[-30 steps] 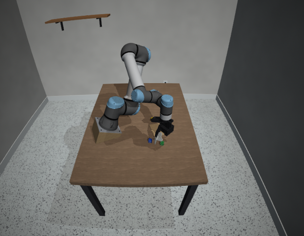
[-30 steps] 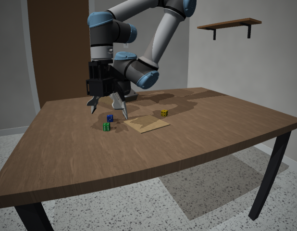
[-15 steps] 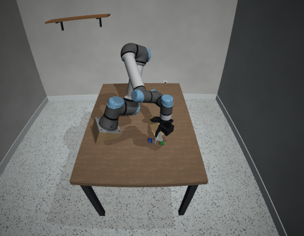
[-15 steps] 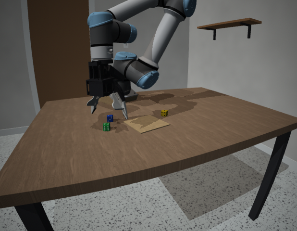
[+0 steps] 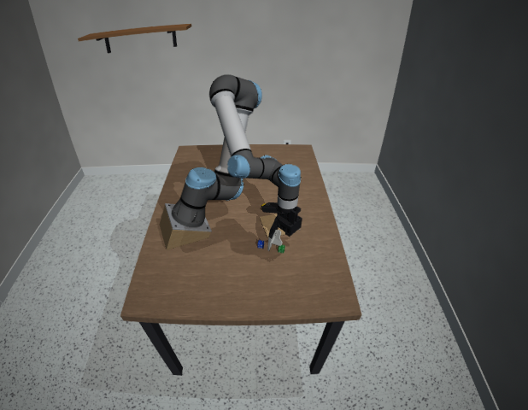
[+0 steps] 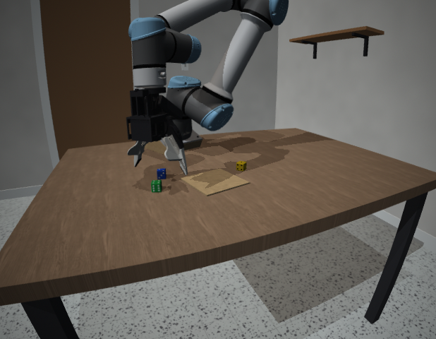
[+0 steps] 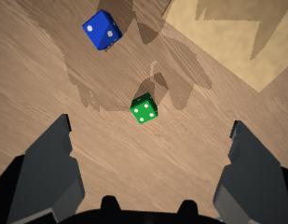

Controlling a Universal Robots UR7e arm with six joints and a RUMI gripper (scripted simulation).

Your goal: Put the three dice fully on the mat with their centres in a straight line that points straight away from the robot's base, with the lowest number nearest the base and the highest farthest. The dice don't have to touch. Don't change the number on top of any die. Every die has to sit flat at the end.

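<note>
With the gripper [image 5: 275, 245] [image 6: 160, 169] [image 7: 149, 119] wide and holding nothing, hovers above the green die [image 5: 281, 248] [image 6: 156, 186] [image 7: 144, 110]. In the top view, shows green and the blue die [image 5: 260, 243] [image 6: 161, 173] [image 7: 102, 30] off the mat [image 5: 267, 219] [image 6: 221, 183] [image 7: 237, 42], toward the table's [image 5: 237, 286] [image 6: 229, 226] [image 7: 111, 154] lower edge; shows the yellow die [image 5: 264, 204] [image 6: 241, 166] off it, toward the upper edge.

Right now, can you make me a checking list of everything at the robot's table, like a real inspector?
Surface: wooden table, with shadows across it.
Job's things: pale mat; blue die showing two on top, green die showing four, yellow die, top number too small to tell. All three are off the mat.
Clutter: nothing seen.
Gripper: gripper open, holding nothing, above the table near the green die.
Cables: nothing seen.
Surroundings: wall shelf, grey walls, speckled floor.
</note>
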